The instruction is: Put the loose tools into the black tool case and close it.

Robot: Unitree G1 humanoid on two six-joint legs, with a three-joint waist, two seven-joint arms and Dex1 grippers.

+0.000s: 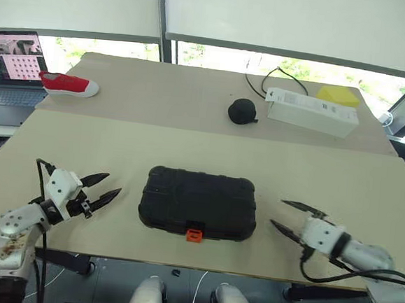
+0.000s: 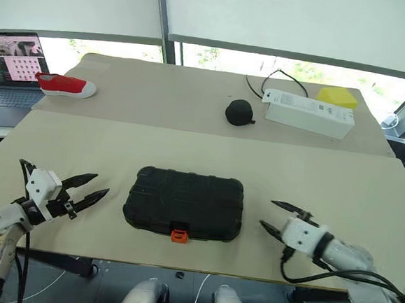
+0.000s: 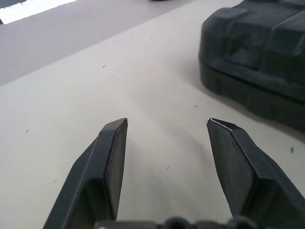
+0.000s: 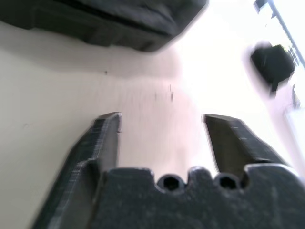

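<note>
The black tool case [image 1: 198, 202] lies shut and flat near the table's front edge, its small orange latch [image 1: 194, 234] facing me. The loose tools are out of view. My left gripper [image 1: 100, 190] hovers just left of the case, open, with nothing between its fingers [image 3: 109, 157]; a corner of the case [image 3: 257, 57] shows beyond them. My right gripper [image 1: 290, 218] is off the case's right side, also open and empty, and its wrist view catches the case's edge [image 4: 109, 24] ahead of its fingers [image 4: 102, 138].
A small black round lump [image 1: 242, 111] sits on the far table beside a white box [image 1: 311, 111] with a cable and a yellow object [image 1: 339, 95]. A red shoe [image 1: 69, 83] lies at far left next to a laptop [image 1: 11, 66].
</note>
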